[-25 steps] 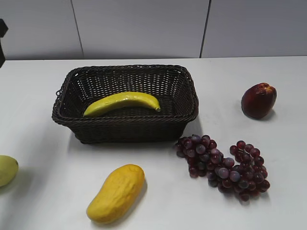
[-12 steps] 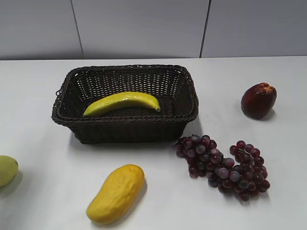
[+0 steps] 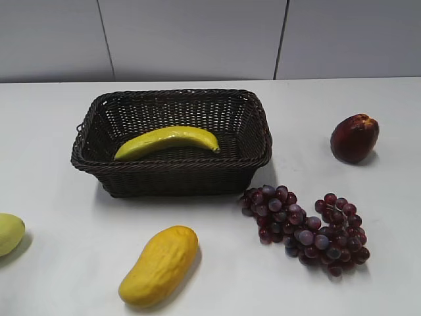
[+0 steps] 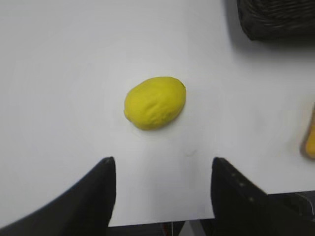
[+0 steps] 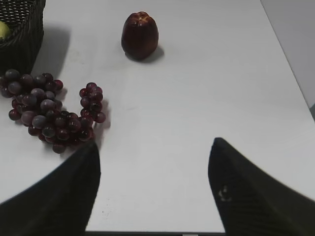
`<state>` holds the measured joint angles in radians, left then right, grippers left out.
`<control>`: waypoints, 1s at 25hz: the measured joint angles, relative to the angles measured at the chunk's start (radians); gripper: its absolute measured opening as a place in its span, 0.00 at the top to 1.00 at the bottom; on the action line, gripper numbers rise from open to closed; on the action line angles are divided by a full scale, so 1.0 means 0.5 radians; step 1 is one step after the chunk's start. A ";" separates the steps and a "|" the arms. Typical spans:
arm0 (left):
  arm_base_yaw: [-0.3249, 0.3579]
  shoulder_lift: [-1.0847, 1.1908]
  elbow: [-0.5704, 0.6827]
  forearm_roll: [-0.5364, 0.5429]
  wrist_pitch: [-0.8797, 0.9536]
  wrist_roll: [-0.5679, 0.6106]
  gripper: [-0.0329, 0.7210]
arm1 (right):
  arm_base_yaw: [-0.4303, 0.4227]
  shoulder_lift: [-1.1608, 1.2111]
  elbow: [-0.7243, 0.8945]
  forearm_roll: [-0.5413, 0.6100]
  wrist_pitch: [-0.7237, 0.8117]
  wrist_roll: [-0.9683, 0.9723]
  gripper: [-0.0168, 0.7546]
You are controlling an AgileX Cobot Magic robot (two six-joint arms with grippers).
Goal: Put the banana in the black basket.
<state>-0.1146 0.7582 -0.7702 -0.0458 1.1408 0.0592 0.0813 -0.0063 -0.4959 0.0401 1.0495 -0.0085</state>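
The left gripper (image 4: 162,196) stands wide open and empty above the table (image 4: 59,73), its finger bases cut off by the frame; the pale yellow fruit (image 4: 155,103) lies just beyond. The right gripper (image 5: 153,191) likewise gapes, holding nothing, near the grapes (image 5: 51,110) and red fruit (image 5: 140,35). Neither arm shows in the exterior view. The banana (image 3: 168,141) lies inside the black basket (image 3: 172,172), far of the orange mango-like fruit (image 3: 159,264)

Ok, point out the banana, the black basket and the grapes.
banana (image 3: 168,140), exterior view, middle of its yellow body.
black basket (image 3: 172,174), exterior view, near woven wall.
grapes (image 3: 306,226), exterior view, centre of the bunch.
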 joint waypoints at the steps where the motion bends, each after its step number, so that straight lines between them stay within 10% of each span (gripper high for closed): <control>1: 0.000 -0.085 0.036 -0.014 -0.003 0.000 0.17 | 0.000 0.000 0.000 0.000 0.000 0.000 0.26; 25: 0.000 -1.008 0.546 -0.045 -0.092 -0.006 0.17 | 0.000 0.000 0.000 0.000 0.000 0.000 0.26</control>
<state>-0.1146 0.2543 -0.4971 -0.0683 1.0949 0.0563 0.0813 -0.0063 -0.4959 0.0401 1.0495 -0.0085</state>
